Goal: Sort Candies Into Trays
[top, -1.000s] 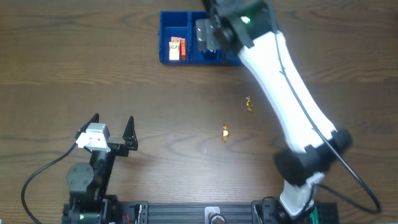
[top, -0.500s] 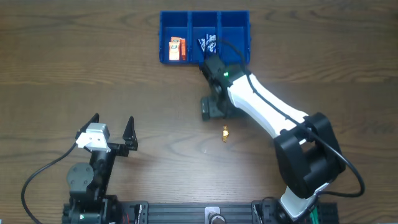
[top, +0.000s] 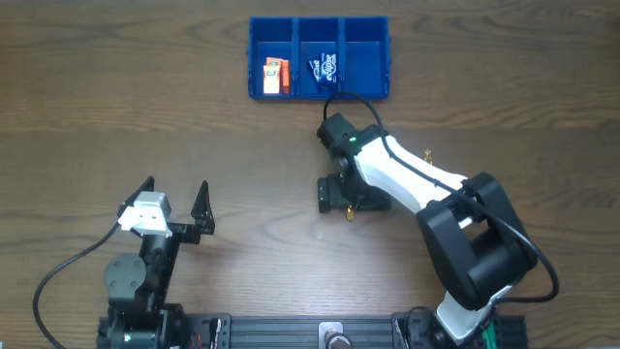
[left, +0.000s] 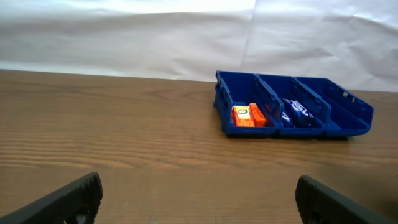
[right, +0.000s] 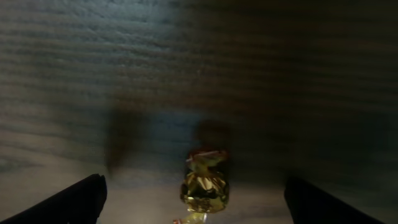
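Overhead down, left wrist low facing shared tray, right wrist hugging tabletop

left tool: spread, pointing level | right tool: spread, pointing down, low

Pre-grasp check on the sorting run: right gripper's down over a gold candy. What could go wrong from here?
1. The small gold foil-wrapped candy lies between the wide-open fingers of the right gripper; closing may pinch only wrapper or flick it away.
2. A second gold candy lies beside the right arm's white link; lifting out could sweep it.
3. The blue plastic three-compartment tray holds two orange candies left, two blue candies middle; gold belongs in the bare right compartment.
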